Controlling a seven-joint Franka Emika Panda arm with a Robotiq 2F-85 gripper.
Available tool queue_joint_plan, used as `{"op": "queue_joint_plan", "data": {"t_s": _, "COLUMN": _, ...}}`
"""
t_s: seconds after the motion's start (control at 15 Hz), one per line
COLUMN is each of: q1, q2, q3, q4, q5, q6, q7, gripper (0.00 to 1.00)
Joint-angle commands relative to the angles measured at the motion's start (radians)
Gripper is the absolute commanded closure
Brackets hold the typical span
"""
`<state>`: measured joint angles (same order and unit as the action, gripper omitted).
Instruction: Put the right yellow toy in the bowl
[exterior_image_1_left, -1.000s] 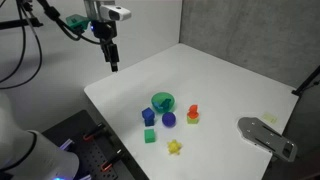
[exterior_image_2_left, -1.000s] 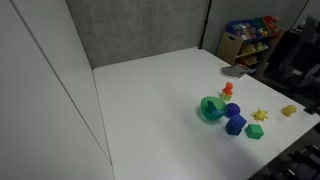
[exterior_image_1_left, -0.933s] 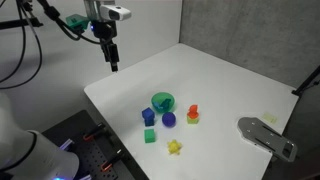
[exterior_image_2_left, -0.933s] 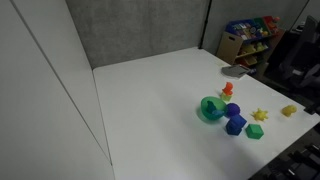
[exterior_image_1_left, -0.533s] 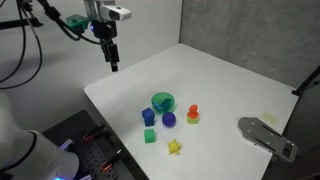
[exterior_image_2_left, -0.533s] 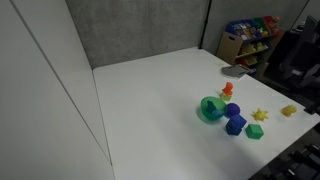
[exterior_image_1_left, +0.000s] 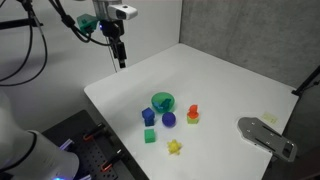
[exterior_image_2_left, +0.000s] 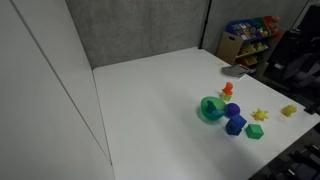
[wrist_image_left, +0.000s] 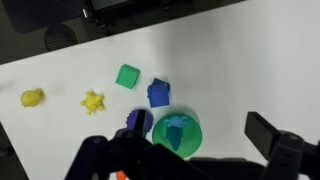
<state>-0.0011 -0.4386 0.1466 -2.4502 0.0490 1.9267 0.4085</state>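
The right yellow toy, a small star-like piece, lies on the white table in both exterior views (exterior_image_1_left: 174, 147) (exterior_image_2_left: 261, 115) and in the wrist view (wrist_image_left: 93, 102). The green bowl (exterior_image_1_left: 163, 102) (exterior_image_2_left: 210, 108) (wrist_image_left: 176, 133) stands apart from it and has a teal toy inside. My gripper (exterior_image_1_left: 121, 58) hangs high above the table, well away from the toys. In the wrist view the gripper (wrist_image_left: 205, 150) is open and empty. It does not show in the exterior view from the other side.
Around the bowl lie a red-and-orange toy (exterior_image_1_left: 193, 114), a purple toy (exterior_image_1_left: 169, 119), a blue cube (exterior_image_1_left: 149, 116) and a green cube (exterior_image_1_left: 150, 136). A second yellow lump (exterior_image_2_left: 289, 110) (wrist_image_left: 32, 97) lies further out. A grey metal piece (exterior_image_1_left: 265, 135) sits at the table's edge.
My gripper has shifted a little to the right above the table. The toys and bowl have not moved.
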Motion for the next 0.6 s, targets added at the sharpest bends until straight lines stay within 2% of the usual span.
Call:
{"op": "queue_joint_plan", "data": {"t_s": 0.0, "q1": -0.020, "q2": 0.094, "q3": 0.003, "q4": 0.074, "q5": -0.019, "q6": 0.037, "q7": 0.062, "gripper": 0.00}}
{"op": "queue_joint_plan", "data": {"t_s": 0.2, "q1": -0.036, "q2": 0.173, "q3": -0.006, "q4": 0.118, "q5": -0.051, "q6": 0.089, "q7": 0.092, "gripper": 0.00}}
{"op": "queue_joint_plan", "data": {"t_s": 0.53, "q1": -0.050, "q2": 0.308, "q3": -0.053, "q4": 0.181, "q5": -0.123, "q6": 0.194, "q7": 0.050, "gripper": 0.00}}
